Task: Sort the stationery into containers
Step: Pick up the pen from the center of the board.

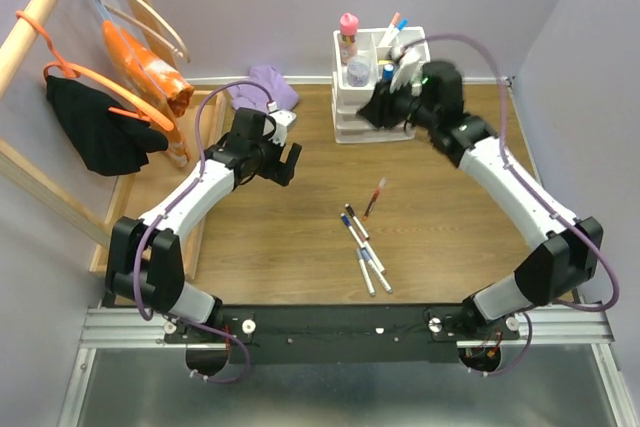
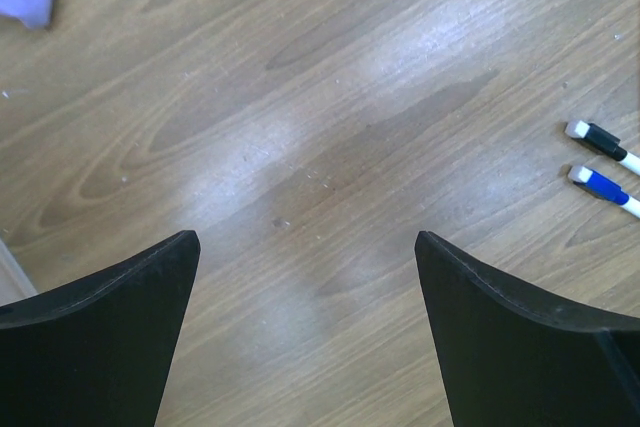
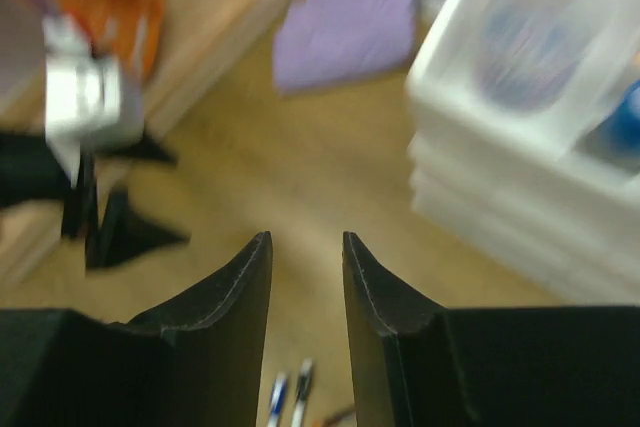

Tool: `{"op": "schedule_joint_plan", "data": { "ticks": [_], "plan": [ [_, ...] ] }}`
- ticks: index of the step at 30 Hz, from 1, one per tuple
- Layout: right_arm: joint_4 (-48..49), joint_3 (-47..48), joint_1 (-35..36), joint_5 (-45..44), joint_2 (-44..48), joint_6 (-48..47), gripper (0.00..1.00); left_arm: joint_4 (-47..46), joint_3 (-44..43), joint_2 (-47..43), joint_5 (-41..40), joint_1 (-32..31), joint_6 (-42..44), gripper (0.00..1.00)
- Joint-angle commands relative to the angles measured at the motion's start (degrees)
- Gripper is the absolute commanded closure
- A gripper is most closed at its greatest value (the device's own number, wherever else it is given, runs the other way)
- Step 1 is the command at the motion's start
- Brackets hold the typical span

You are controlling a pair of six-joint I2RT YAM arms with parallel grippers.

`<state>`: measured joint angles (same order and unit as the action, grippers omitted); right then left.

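Several thin white markers (image 1: 362,242) lie loose mid-table, with a red one (image 1: 375,197) a little apart. The white drawer unit (image 1: 345,117) stands at the back; its top tray holds a pink-capped glue bottle (image 1: 348,32), a grey jar (image 1: 358,72) and upright markers (image 1: 393,29). My right gripper (image 1: 378,109) hovers at the unit's front edge. In its wrist view the right gripper (image 3: 306,237) is open a finger's width and holds nothing, with the unit (image 3: 520,157) to its right. My left gripper (image 1: 285,164) (image 2: 305,237) is wide open over bare wood, left of a black-capped marker (image 2: 603,140) and a blue-capped marker (image 2: 603,187).
A purple cloth (image 1: 272,87) lies at the back, left of the unit. A long wooden tray (image 1: 195,162) runs along the left edge under a wooden rack (image 1: 40,17) with hangers, an orange garment (image 1: 150,67) and a black one (image 1: 95,122).
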<state>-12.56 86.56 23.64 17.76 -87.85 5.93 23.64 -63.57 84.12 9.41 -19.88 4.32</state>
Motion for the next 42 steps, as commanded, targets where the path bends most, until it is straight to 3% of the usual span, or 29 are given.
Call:
{"op": "schedule_joint_plan", "data": {
  "ticks": [1,12,19,21,24,42],
  "plan": [
    [-20.1,-15.4,6.2,3.0,4.7,-2.3,0.57,-3.8,1.5,-0.7,-1.3,-0.6,-3.1,0.02],
    [-25.4,-25.6,16.2,-1.1,0.1,-1.4,0.72,-6.1,7.2,-3.8,-3.2,-3.9,-3.0,0.02],
    [-24.5,-30.5,19.0,0.3,-1.9,0.9,0.71,-5.6,8.4,-7.0,-3.2,-2.9,-3.0,0.02],
    [-24.4,-30.6,19.3,-0.4,-2.7,1.8,0.62,-5.6,8.6,-7.3,-2.7,-2.2,-3.3,0.02],
    [-24.7,-30.5,20.2,-0.4,-3.6,2.2,0.58,-5.5,8.6,-7.9,-2.1,-1.2,-3.8,0.02],
    [-25.2,-28.7,23.6,-6.5,-6.1,5.6,0.64,-5.6,9.3,-9.8,-0.5,1.4,-5.7,0.02]
  ]
}}
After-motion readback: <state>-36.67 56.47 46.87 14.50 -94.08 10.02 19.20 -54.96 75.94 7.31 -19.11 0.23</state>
